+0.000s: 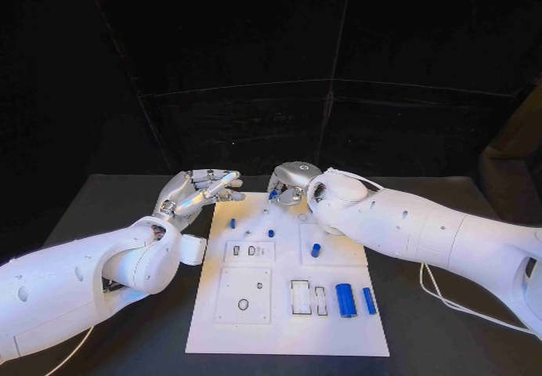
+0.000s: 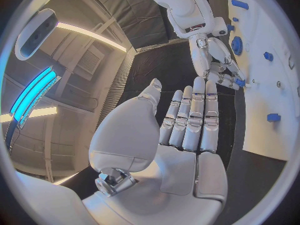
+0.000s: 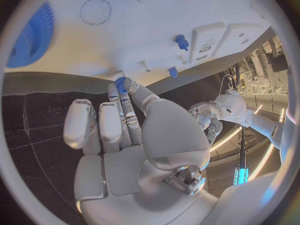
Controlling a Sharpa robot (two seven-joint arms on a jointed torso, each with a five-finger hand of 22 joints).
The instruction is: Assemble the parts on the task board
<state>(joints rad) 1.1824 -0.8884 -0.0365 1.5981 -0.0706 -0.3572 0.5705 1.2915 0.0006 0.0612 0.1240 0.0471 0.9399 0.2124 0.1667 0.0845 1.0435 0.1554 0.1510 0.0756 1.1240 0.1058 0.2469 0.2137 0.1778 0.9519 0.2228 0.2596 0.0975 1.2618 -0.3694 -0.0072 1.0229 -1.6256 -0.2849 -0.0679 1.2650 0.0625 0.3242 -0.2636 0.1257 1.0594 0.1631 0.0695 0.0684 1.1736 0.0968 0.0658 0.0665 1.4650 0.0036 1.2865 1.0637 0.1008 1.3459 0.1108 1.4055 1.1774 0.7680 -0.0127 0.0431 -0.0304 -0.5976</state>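
While no writing reads, right hand pinches blue part.

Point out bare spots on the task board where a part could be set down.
Free: the task board strip along its near edge, below the recessed panel and the blue cylinders. Also its near-right corner. Crowded: the far end, where the right hand pinches a small blue part beside the pegs.

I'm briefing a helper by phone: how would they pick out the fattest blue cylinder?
Start at the white task board on the black table and go to its near right corner. Two blue cylinders lie side by side there; the fat blue cylinder is the left, thicker one.
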